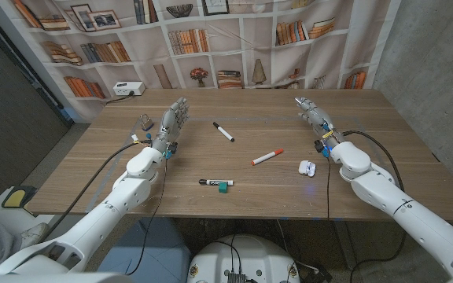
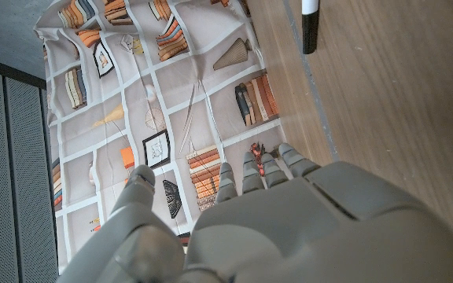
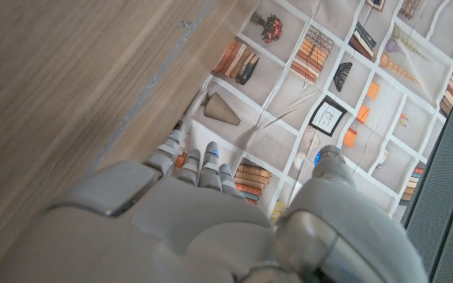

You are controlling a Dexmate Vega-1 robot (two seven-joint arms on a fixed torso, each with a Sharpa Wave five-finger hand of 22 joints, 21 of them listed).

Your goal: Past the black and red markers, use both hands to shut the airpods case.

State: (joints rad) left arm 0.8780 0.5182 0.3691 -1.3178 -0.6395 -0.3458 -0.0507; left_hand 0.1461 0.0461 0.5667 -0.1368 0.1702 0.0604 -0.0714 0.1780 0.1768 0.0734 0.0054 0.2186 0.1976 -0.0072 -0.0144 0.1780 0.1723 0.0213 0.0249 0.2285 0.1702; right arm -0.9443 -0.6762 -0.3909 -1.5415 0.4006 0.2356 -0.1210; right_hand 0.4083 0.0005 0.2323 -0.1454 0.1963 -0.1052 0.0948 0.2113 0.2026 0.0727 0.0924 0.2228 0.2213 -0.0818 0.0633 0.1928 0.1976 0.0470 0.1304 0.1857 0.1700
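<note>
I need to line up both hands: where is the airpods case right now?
In the head view the airpods case lies open on the table's right side, just inside the right arm's wrist, with the red marker as its nearest neighbour to the left.

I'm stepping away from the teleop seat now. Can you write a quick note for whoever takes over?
Left hand: open, holding nothing, at the table's left side.
Right hand: open, holding nothing, at the right side.
The airpods case lies lid open near the right forearm, at the front right of the table, untouched.
Black marker and red marker lie mid-table; another marker nearer the front edge.
Done: nothing yet. Left: bring both hands to the case and shut it.
</note>
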